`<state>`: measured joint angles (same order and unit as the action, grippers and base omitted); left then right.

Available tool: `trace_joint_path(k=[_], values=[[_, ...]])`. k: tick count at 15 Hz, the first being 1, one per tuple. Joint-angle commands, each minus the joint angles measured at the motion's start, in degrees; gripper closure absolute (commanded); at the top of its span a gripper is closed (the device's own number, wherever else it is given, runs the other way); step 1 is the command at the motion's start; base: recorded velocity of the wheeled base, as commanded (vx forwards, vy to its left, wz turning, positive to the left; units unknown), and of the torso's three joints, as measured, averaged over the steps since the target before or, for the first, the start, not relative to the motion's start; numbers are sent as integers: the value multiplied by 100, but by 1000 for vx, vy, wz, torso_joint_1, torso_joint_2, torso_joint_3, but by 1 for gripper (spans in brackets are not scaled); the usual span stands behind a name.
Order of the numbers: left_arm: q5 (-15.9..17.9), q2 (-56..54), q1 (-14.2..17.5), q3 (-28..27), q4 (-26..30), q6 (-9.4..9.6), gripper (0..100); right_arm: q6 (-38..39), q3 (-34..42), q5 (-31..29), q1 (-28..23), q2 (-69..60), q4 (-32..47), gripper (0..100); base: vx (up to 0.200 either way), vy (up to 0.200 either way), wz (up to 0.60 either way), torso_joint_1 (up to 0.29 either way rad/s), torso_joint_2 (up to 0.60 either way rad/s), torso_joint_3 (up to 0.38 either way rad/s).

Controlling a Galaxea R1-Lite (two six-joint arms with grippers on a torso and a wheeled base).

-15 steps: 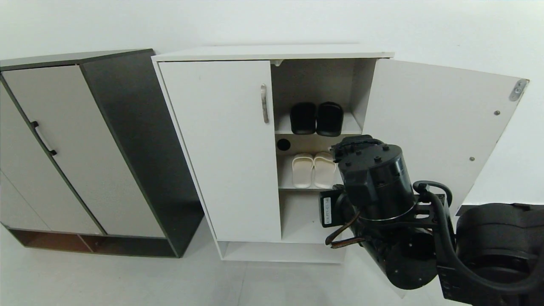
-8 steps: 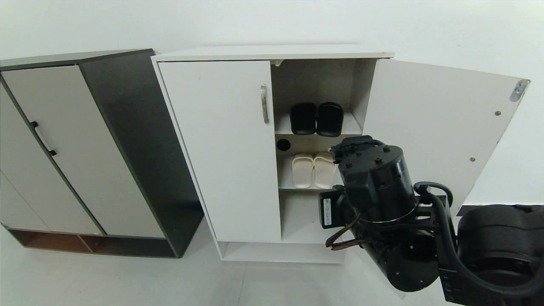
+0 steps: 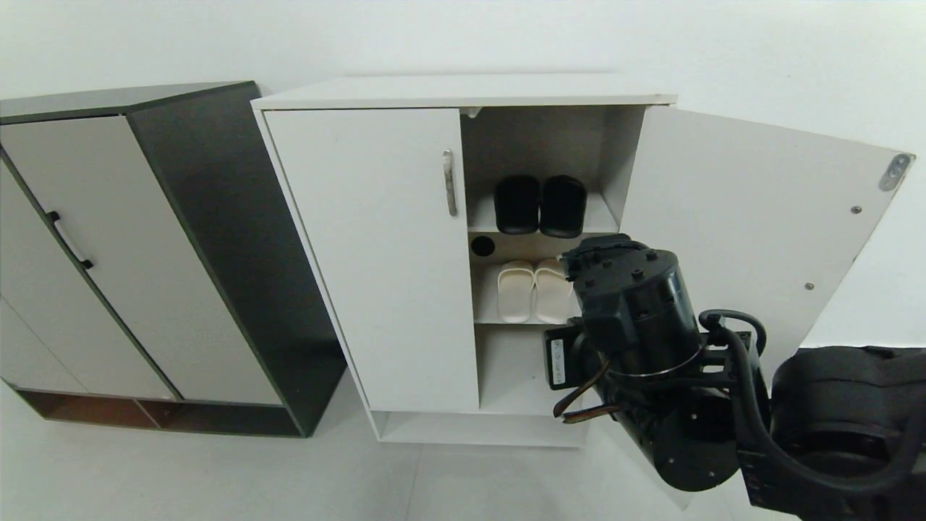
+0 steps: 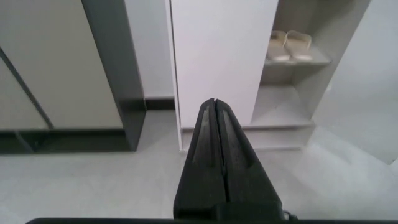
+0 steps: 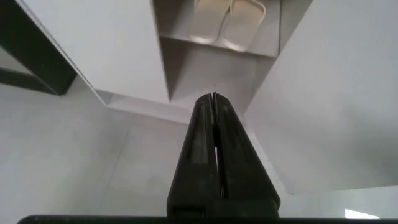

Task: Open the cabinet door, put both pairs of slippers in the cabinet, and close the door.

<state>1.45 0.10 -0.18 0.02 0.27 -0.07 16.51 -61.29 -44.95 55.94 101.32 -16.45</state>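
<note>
While my head camera tips a touch and the whole picture slides with it, nothing out there has budged, and my right arm (image 3: 636, 318) hangs in front of the tall white wooden cabinet (image 3: 463, 90) just as it did a second ago. Both pairs are in! The pair of black rubber slippers (image 3: 539, 205) sits on the upper shelf (image 3: 600, 215), and the pair of cream rubber slippers (image 3: 534, 291) is on the middle shelf (image 3: 485, 315) below. The flat white right door (image 3: 738, 217) stands swung wide to the right; the left door (image 3: 376, 253) is closed. My right gripper (image 5: 214, 97) has its jaws pressed together on nothing, pointing low beside that open door. My left gripper (image 4: 214, 102) is the same, closed and empty, well short of the left door. By my reckoning only the closing remains.
</note>
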Motion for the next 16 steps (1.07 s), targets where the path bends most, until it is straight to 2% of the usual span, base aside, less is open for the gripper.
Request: trace_joint_path(k=[1,7,16], values=[[4,8,1,-2,-9,-1,100,-16,-14,3,22,2,-17,100,0,0,0,56,-574,-373],[4,8,1,-2,-9,-10,100,-16,-58,47,-127,64,-25,100,0,0,0,95,-478,-346],[-4,8,1,-2,-9,-19,100,-16,-49,47,-189,116,-25,100,0,0,0,167,-481,-318]])
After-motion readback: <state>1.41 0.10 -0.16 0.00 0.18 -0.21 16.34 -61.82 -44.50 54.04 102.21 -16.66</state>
